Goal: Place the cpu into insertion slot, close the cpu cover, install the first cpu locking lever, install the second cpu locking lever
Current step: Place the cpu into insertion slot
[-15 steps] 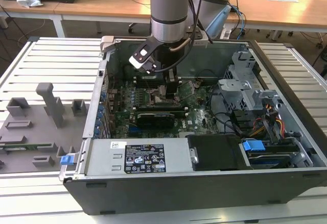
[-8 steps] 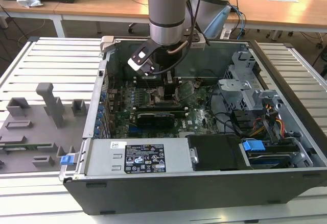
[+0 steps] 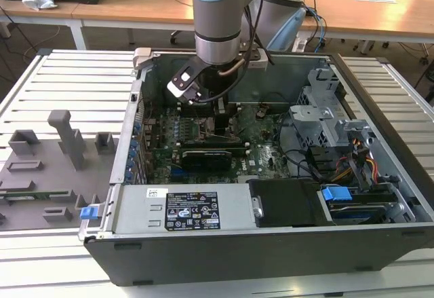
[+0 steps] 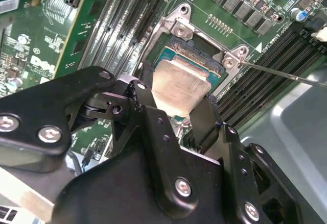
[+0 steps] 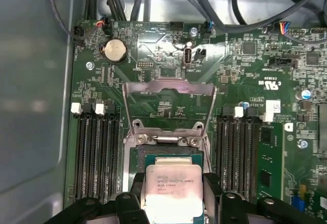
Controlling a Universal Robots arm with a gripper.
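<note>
cpu [image 5: 170,191] pinched by its edges in gripper [image 5: 172,194], low over insertion slot [image 4: 204,43], seating unclear | cpu cover [image 5: 168,86] flipped open behind | risk, my read: skewed or offset release drops a corner onto contacts, bending them

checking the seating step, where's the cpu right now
In the first wrist view the cpu is held between the fingers of the gripper, over the insertion slot, with the cpu cover standing open just beyond it.
</note>
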